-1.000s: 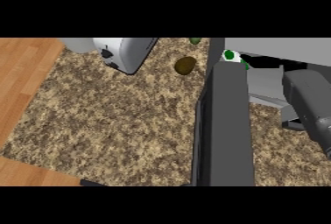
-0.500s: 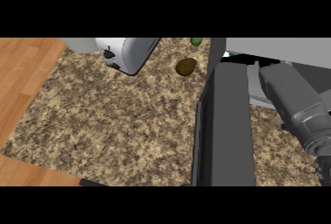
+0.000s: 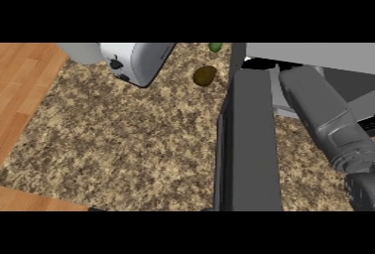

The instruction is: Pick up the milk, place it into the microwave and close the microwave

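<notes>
The milk does not show plainly. If it is here at all, it sits at the mouth of the microwave [image 3: 315, 52], where the right forearm [image 3: 322, 119] ends under the oven's grey top. Whether it stands inside or is being carried cannot be told.

As a judgement, a milk carton or bottle is fairly light and stiff enough to hold. Its smooth sides may slip and it is tall enough to tip. The best hold is likely round the middle of the body, thumb against fingers, keeping it upright and setting it down flat before letting go.

The right hand is hidden past the end of the forearm, so I cannot tell whether its fingers are spread or curled on anything. The left hand is nowhere in the view.

Just left of the forearm the door [image 3: 249, 149] stands open, a dark slab seen edge-on, reaching toward the view's lower edge. To close it, the arm would have to clear the opening first, then push the door from its outer face.

Farther left lies the speckled worktop [image 3: 124, 144]. A toaster [image 3: 139, 59] sits at its far edge, with a brownish fruit [image 3: 205, 75] between toaster and door. A small green thing [image 3: 215, 47] lies just behind the fruit.
</notes>
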Robot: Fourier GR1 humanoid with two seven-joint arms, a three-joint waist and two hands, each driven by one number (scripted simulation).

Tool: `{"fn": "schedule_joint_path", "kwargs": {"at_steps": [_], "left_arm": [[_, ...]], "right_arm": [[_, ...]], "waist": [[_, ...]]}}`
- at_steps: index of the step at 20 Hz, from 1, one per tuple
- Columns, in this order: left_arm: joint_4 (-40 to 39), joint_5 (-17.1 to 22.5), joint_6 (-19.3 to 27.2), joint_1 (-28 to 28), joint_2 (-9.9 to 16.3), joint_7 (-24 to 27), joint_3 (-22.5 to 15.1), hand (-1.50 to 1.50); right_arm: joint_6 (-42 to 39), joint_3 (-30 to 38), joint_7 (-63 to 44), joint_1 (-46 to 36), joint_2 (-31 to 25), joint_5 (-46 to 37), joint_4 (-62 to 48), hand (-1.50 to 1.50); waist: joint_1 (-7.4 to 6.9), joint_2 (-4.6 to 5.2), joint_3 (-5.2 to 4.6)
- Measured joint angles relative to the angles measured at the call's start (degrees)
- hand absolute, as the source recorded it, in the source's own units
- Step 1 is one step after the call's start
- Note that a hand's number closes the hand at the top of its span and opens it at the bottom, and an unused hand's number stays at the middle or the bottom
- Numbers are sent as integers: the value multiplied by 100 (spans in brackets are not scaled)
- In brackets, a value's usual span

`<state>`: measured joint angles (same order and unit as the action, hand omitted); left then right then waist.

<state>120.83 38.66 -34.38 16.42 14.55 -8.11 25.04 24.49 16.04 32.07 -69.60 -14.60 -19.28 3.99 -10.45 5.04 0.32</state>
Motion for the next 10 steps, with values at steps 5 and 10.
{"fn": "schedule_joint_path", "kwargs": {"at_steps": [5,10], "left_arm": [[-107,-87,-99,72,-91,38,-75,-150],[-114,-324,-202,207,-309,104,-255,-150]], "right_arm": [[228,162,103,56,95,108,73,-150],[185,299,213,177,113,227,116,-150]], "waist": [[116,-22,4],[219,-95,-1]]}}
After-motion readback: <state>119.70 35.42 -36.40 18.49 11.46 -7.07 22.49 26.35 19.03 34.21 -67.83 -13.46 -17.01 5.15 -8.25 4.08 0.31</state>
